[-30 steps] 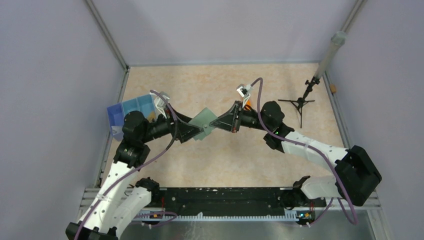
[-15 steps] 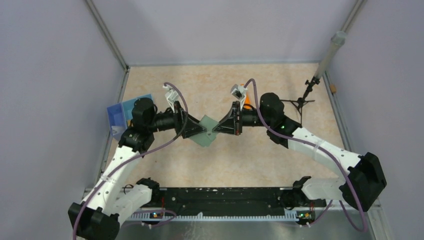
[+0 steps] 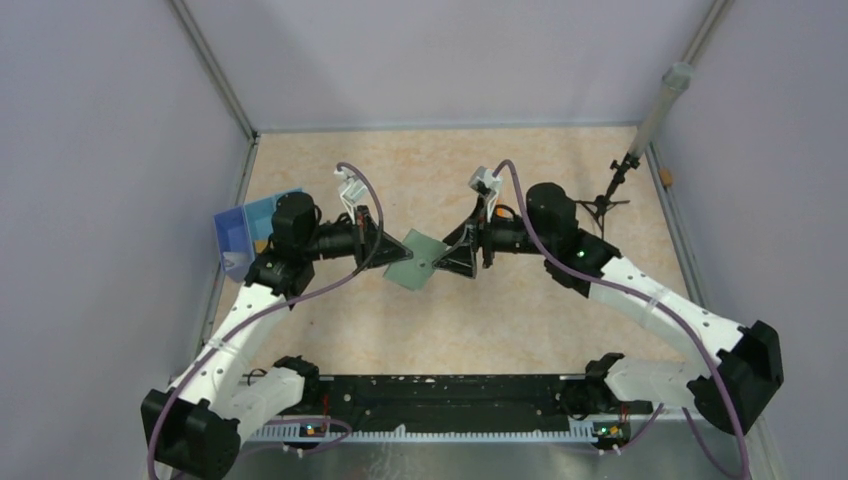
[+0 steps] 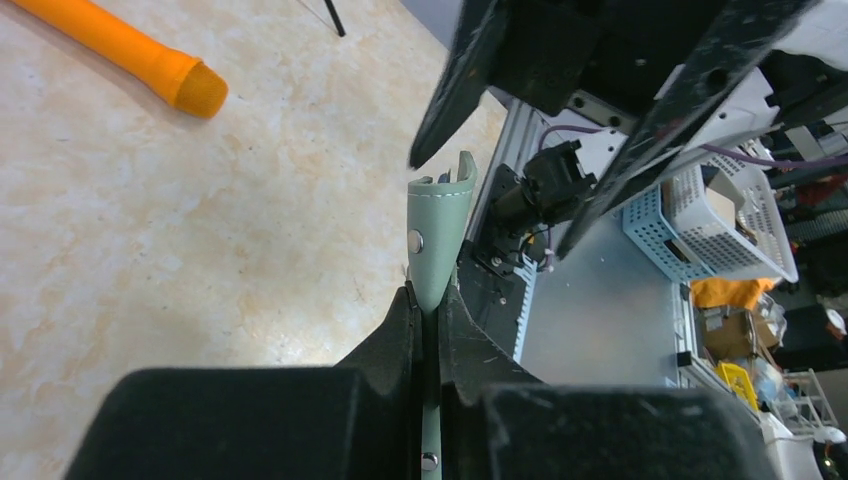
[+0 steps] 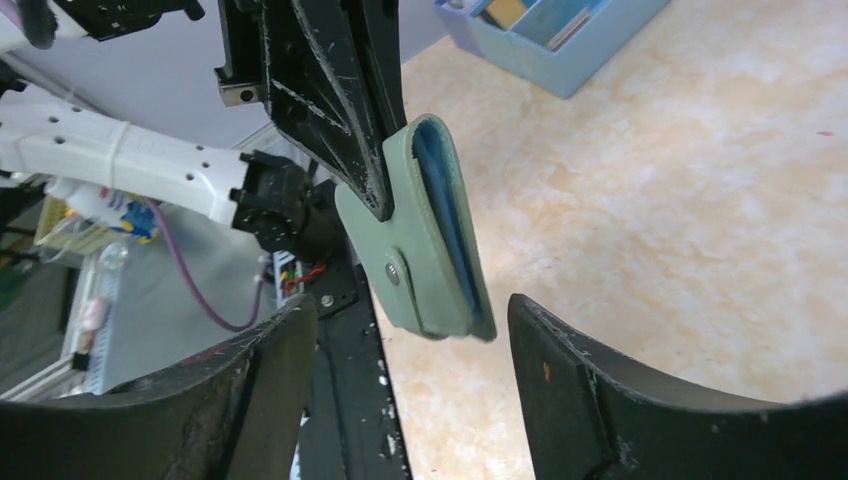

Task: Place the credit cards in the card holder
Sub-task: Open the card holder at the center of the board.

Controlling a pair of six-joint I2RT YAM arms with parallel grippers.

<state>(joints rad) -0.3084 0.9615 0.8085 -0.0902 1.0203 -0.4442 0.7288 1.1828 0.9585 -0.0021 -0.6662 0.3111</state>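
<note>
One card holder (image 3: 415, 262) hangs between two arms, over the middle of the mottled beige table (image 3: 500, 320). The left end effector (image 4: 428, 300) is clenched on its far-left edge. The right end effector (image 3: 445, 262) is released, one finger on each side of the holder's free end, with a gap showing on both sides.

From above, the holder is a flat grey-green square seen at a tilt. The left wrist view shows it edge-on, thin and stitched, with a small metal stud. Only the right wrist view shows its pale blue lining, where the two leaves part slightly.

Further left sits one blue tray (image 3: 245, 230) of rigid plastic. In the right wrist view, tan slivers of the credit cards (image 5: 508, 10) show in its compartments, too cropped to count. One smooth orange cylinder (image 4: 130, 55) lies far of the holder, plain in the left wrist view but mostly hidden from above.
</note>
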